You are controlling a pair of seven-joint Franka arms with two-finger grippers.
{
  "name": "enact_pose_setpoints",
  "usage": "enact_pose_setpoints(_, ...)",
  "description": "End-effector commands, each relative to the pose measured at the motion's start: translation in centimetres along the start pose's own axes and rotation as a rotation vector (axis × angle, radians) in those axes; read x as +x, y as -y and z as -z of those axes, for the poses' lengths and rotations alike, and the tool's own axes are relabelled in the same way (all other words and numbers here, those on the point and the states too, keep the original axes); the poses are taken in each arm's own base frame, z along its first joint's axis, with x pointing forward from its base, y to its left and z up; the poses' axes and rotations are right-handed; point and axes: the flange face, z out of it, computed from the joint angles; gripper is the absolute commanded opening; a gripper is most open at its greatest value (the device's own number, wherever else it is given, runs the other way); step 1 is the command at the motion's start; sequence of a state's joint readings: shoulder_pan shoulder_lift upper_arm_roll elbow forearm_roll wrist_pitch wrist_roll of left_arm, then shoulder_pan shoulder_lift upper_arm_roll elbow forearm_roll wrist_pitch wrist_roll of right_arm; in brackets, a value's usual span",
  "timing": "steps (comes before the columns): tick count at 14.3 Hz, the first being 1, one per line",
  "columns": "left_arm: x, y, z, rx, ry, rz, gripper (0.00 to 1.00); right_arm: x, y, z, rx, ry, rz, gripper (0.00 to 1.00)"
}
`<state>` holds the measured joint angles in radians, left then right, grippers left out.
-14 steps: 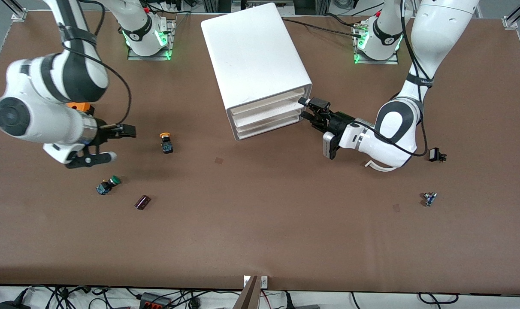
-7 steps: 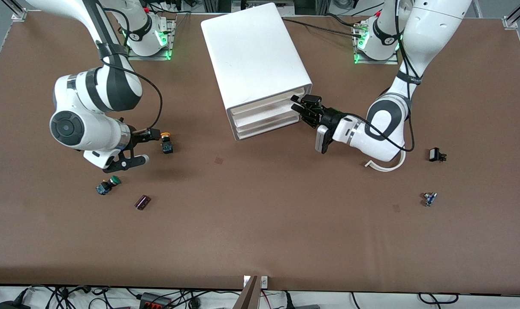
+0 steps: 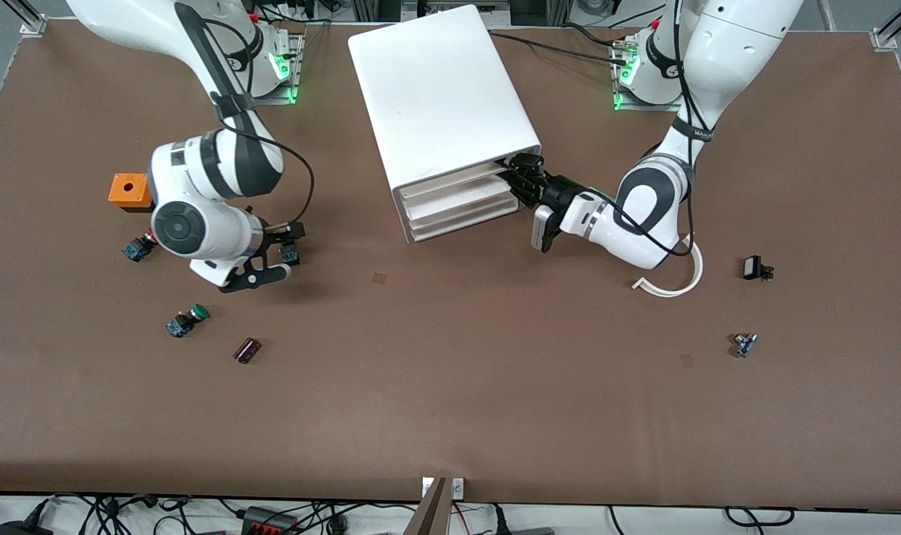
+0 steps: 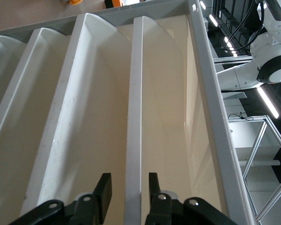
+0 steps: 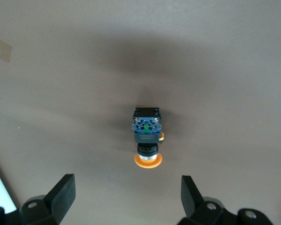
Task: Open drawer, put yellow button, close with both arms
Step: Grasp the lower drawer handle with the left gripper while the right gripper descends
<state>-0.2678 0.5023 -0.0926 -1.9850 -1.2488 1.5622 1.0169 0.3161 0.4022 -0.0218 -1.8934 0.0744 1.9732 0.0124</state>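
The left hand sits at the front of the white cabinet in the upper middle of the front view. Its fingers stand a little apart on either side of the front lip of the drawer, not yet pressed onto it. The drawer is barely out.

The right hand, fingers spread wide and holding nothing, hangs low over the yellow button. The button lies on its side on the desk, mid-height in the front view, toward the right arm's end.
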Motion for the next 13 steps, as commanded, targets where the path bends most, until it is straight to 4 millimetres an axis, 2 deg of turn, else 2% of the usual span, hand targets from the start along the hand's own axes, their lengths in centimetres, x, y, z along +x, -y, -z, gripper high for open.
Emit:
enact_pose_setpoints(1, -0.1, -0.2, -0.1, -0.010, -0.029, -0.022, 0.12, -0.2, 0.1, -2.6, -0.011, -0.020, -0.019, 1.00)
enact_pose_setpoints(2, 0.0, -0.3, 0.1, -0.008, -0.033, -0.026, 0.06, -0.2, -0.1, -3.2, -0.013, -0.030, -0.021, 1.00)
enact_pose_setpoints(4, 0.3, -0.5, 0.7, -0.003, -0.040, -0.031, 0.04, -0.4, -0.2, -3.8, -0.019, -0.026, -0.017, 1.00)
enact_pose_setpoints(6, 1.0, -0.9, 2.2, 0.011, -0.055, -0.039, 0.04, -0.3, -0.8, -4.4, -0.030, -0.023, -0.020, 1.00)
enact_pose_setpoints(8, 2.1, -1.4, 4.0, 0.034, -0.068, -0.060, 0.04, 0.1, -0.5, -5.9, -0.033, -0.020, -0.015, 1.00)
enact_pose_setpoints(10, 3.1, -1.2, 6.3, 0.068, -0.068, -0.054, 0.04, 0.4, -0.6, -7.3, -0.035, -0.015, -0.018, 1.00)
enact_pose_setpoints(13, 4.9, -0.5, 8.4, 0.102, -0.066, -0.048, 0.04, 0.5, -0.8, -7.9, -0.035, -0.009, -0.020, 1.00)
